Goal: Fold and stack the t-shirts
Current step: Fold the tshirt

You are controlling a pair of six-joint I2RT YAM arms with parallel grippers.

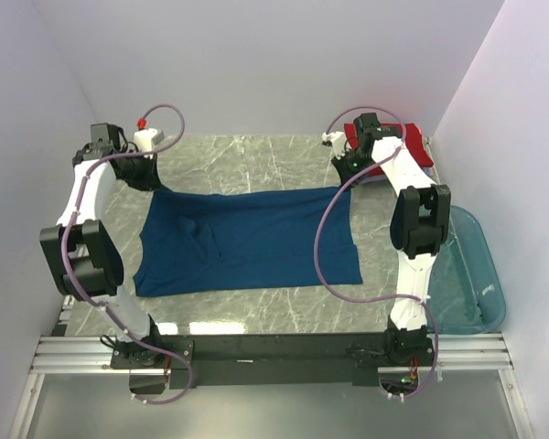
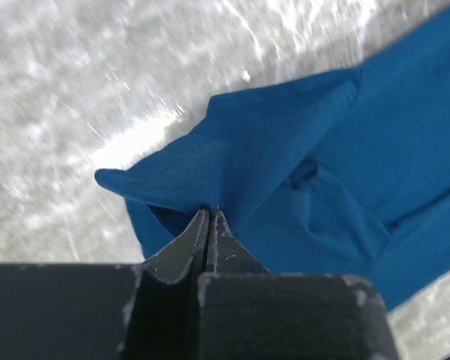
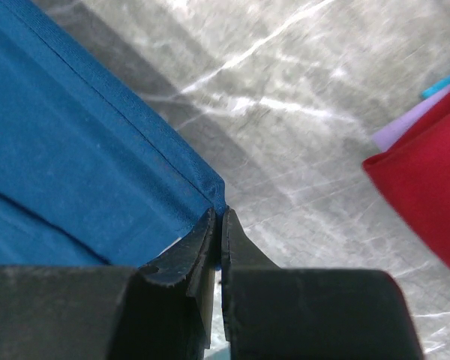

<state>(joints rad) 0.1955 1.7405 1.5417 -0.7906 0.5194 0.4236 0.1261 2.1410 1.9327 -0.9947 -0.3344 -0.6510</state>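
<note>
The marbled desk [image 1: 256,155] carries the dark blue t-shirt [image 1: 247,242], spread across its middle. A teal tub [image 1: 471,274] sits along the right edge. The red t-shirt [image 1: 419,151] lies at the far right corner, touching the pale lavender t-shirt [image 3: 412,124]. My left claw [image 2: 210,214] is clamped on the blue shirt's far left corner, and my right claw [image 3: 217,216] on its far right corner.
</note>
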